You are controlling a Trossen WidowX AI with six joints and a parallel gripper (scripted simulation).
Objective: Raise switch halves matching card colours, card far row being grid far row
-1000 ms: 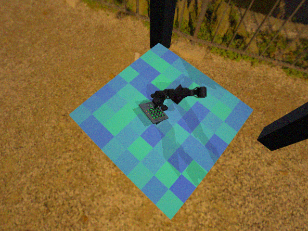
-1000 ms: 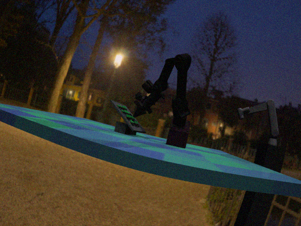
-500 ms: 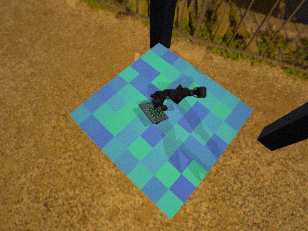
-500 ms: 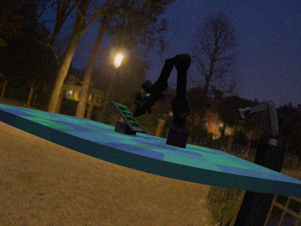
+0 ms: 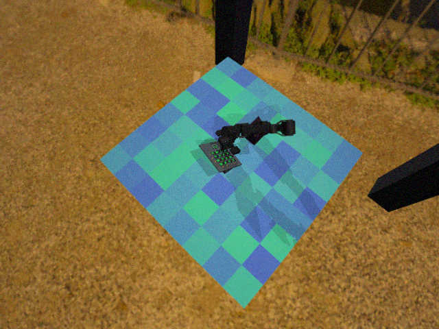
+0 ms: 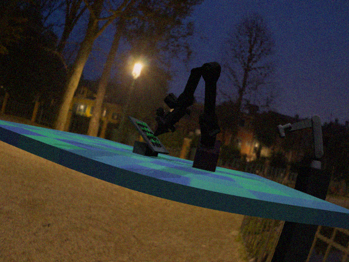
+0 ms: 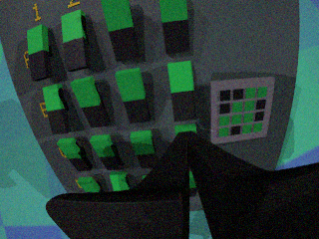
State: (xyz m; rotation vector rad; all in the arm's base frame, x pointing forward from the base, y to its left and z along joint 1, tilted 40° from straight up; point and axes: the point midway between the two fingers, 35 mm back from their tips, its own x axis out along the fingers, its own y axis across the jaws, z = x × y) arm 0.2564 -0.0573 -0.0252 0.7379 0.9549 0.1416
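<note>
A dark tilted panel (image 5: 206, 147) (image 6: 133, 120) (image 7: 239, 40) carries a four-by-four grid of green and dark rocker switches. The card (image 7: 215, 112) is right of the grid. Its rows, far to near, read dark, dark, green, green; dark, green, green, dark; green, green, green, dark; green, dark, green, green. My gripper (image 6: 155, 135) (image 7: 184, 137) is shut and empty, its tips at the fourth-column switch (image 7: 185, 128) of the third row. Contact is unclear. The fingers partly hide the nearest row. Which halves are raised is hard to tell for several switches.
The panel rests on a dark block (image 6: 142, 148) on the patchwork blue and green table (image 5: 202, 207) (image 6: 118, 160). The arm's base (image 6: 205, 158) stands near the panel's near side. Another grey arm-like object (image 6: 317, 138) stands at the right, beyond the table.
</note>
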